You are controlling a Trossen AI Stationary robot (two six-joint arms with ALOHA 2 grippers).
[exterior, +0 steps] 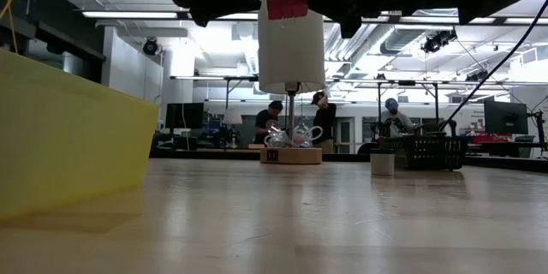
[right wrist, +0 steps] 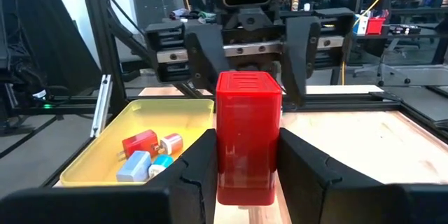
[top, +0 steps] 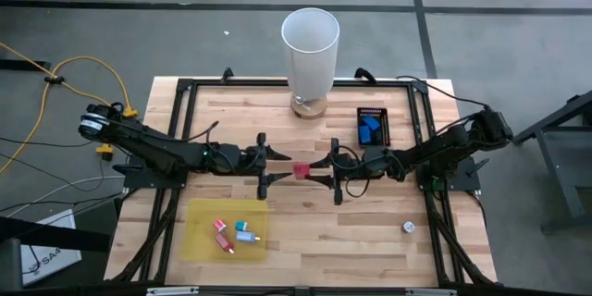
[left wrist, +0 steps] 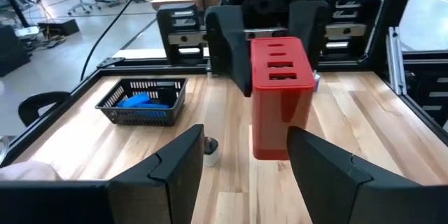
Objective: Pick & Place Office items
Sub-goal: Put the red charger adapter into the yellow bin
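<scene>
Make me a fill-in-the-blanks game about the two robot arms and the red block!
1. The red block is clamped by the ____ gripper.
2. The left gripper faces the block with its fingers ____.
3. The small pieces lie in the ____ tray.
4. The black basket holds ____ pieces.

Missing words: right; open; yellow; blue

block (top: 302,170) between end effectors, tray (top: 194,240) left, basket (top: 384,126) right
</scene>
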